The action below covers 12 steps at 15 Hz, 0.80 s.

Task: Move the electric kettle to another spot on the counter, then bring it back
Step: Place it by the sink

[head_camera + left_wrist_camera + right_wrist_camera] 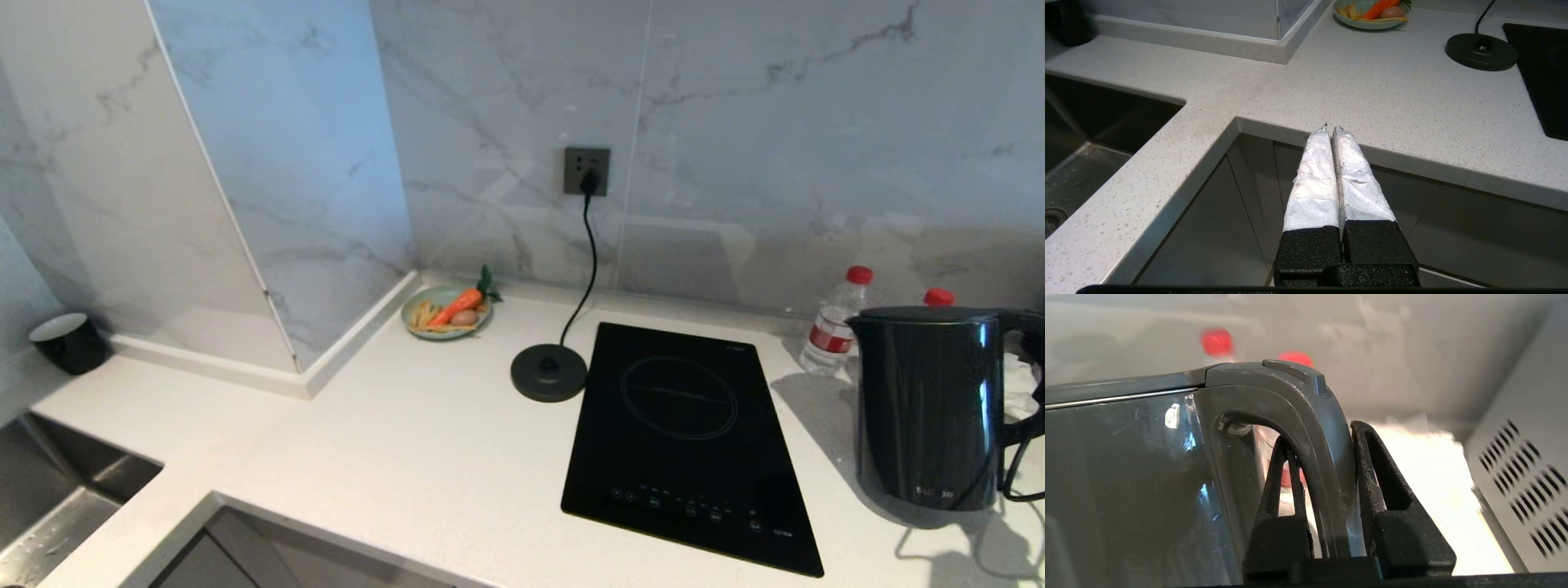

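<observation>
Right wrist view — right pincer (1327,486) clamps the electric kettle (931,408) by its handle (1306,428), ready to carry it across the counter (424,441) — left pincer (1331,132) closed, empty

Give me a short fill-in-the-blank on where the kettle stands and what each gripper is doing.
1. The right gripper is shut on the kettle's ____.
2. The kettle stands to the ____ of the cooktop.
3. The left gripper, holding nothing, is ____.
4. The base disc on the counter is ____.

Missing: handle; right; shut; empty

Counter (392,441) with kettle (927,408), cooktop (686,441)
</observation>
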Tool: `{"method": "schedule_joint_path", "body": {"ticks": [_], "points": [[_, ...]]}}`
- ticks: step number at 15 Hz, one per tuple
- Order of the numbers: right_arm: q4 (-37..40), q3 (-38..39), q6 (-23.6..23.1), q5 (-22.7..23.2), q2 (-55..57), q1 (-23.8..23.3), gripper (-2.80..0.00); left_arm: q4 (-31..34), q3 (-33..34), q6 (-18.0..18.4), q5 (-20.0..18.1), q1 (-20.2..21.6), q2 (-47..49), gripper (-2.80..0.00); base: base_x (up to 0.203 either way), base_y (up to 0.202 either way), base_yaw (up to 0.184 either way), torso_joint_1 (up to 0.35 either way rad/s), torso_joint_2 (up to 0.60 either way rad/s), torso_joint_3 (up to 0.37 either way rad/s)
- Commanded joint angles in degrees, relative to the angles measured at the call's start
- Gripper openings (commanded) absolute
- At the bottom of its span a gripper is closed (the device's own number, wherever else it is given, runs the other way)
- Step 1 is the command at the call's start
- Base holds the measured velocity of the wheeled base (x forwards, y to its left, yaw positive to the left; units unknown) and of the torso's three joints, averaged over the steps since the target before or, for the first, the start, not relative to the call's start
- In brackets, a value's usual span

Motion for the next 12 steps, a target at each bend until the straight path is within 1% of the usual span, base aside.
{"method": "schedule_joint_path", "body": {"ticks": [1,4,8,11,12], "points": [[-0.5,-0.7,-0.2,0.5,2.2,-0.4,-2.80,0.0,0.0,0.0,0.0,0.0,0.0,-2.80,0.000,0.000,0.000,0.000,0.00,0.000],[-0.5,-0.5,-1.7,0.6,3.1,-0.8,-2.80,0.0,0.0,0.0,0.0,0.0,0.0,-2.80,0.000,0.000,0.000,0.000,0.00,0.000],[-0.5,2.9,-1.8,2.6,1.9,-1.9,-2.80,0.0,0.0,0.2,0.0,0.0,0.0,-2.80,0.000,0.000,0.000,0.000,0.00,0.000],[-0.5,6.1,-1.9,5.0,0.7,-2.8,-2.80,0.0,0.0,0.4,0.0,0.0,0.0,-2.80,0.000,0.000,0.000,0.000,0.00,0.000],[-0.5,6.3,-1.9,5.0,0.9,-3.0,-2.80,0.0,0.0,0.4,0.0,0.1,0.0,-2.80,0.000,0.000,0.000,0.000,0.00,0.000]]}}
